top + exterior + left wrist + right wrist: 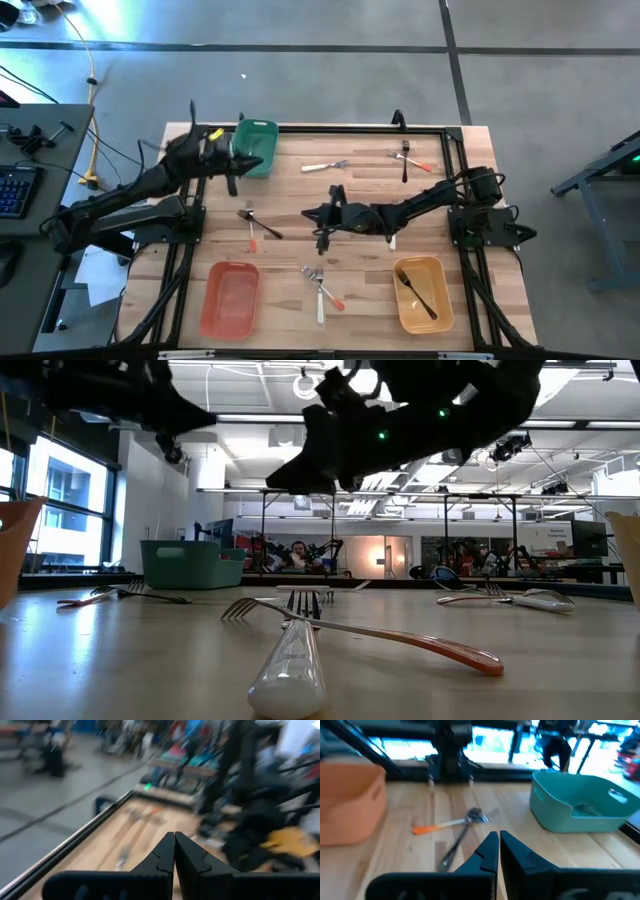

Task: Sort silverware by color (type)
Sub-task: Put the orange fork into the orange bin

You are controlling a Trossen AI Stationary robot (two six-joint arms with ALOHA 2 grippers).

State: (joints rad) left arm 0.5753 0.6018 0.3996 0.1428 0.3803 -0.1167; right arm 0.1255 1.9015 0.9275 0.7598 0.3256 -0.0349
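Right gripper hangs over the middle of the table, fingers pressed together and holding nothing. Its wrist view shows the tips closed above bare wood, with a crossed pair just ahead: a black utensil lying over an orange-handled fork. The green bin stands beyond to one side, the red bin to the other.

Left gripper hovers beside the green bin at the far left corner, also closed and empty.

Silverware is scattered. A white and an orange-tipped fork lie crossed at the near edge between the red bin and the yellow bin. One black fork already lies in the yellow bin. Another white-handled piece sits near the far edge, and a small cluster lies toward the far right.

The risk, as I judge it, is the crossed pair. With the fingers shut, the gripper must open before descending, or it will push the pieces aside. Because the two overlap, a pinch at the crossing could lift both, or drag the orange one along, and drop a wrong colour into a bin
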